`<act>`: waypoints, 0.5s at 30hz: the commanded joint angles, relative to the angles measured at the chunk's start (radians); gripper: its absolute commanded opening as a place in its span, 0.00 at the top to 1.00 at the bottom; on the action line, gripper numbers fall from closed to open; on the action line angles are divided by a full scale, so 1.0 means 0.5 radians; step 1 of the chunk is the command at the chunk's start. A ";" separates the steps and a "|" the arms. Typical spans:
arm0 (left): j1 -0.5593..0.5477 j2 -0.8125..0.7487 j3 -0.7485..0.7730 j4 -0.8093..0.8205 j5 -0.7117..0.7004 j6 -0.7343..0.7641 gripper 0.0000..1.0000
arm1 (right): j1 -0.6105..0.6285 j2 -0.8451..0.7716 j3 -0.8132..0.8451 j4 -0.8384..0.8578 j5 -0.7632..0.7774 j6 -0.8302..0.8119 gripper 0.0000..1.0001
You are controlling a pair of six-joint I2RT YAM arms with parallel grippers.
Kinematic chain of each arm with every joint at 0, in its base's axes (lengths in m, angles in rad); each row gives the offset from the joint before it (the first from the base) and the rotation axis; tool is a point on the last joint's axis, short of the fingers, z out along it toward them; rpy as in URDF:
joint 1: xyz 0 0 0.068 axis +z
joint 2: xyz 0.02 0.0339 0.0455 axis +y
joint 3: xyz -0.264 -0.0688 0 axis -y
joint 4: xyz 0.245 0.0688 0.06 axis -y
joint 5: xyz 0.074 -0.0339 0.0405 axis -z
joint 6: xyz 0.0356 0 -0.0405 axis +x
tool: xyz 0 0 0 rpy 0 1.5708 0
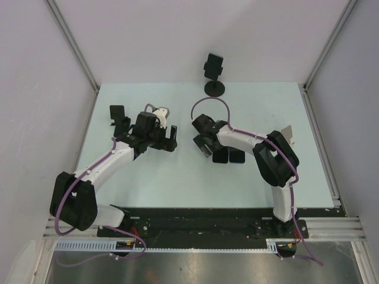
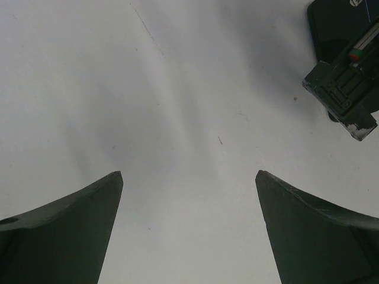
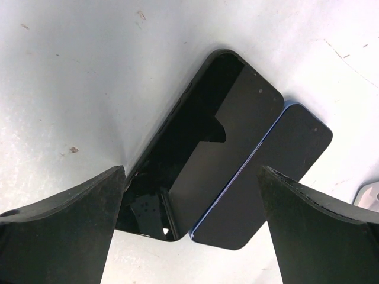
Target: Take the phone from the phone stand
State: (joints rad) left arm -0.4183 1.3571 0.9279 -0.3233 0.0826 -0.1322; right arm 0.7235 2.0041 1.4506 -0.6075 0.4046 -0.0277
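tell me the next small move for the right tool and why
Probably ease the right tool down around a phone, to close on it: its jaws stand open above the black phone and the blue-edged phone, both flat on the table, gripping neither. The phone stand at the far edge holds another.

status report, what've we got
left gripper open, empty. right gripper open above black phone and blue phone, flat side by side. phone stand far edge, clear of both arms.
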 commanded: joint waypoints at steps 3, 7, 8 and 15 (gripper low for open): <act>0.005 -0.033 0.055 0.045 0.034 -0.012 0.00 | -0.023 -0.001 -0.017 -0.012 0.074 -0.034 0.00; 0.005 -0.030 0.055 0.045 0.031 -0.012 0.00 | -0.045 -0.026 -0.017 -0.031 0.093 -0.037 0.01; 0.005 -0.033 0.055 0.048 0.034 -0.012 0.00 | -0.045 -0.029 -0.017 -0.031 0.096 -0.040 0.01; 0.008 -0.033 0.052 0.045 0.022 -0.009 0.00 | -0.075 -0.151 -0.014 -0.012 -0.005 -0.040 0.01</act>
State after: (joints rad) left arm -0.4183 1.3571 0.9279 -0.3233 0.0822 -0.1322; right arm 0.7067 2.0029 1.4414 -0.6090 0.4088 -0.0307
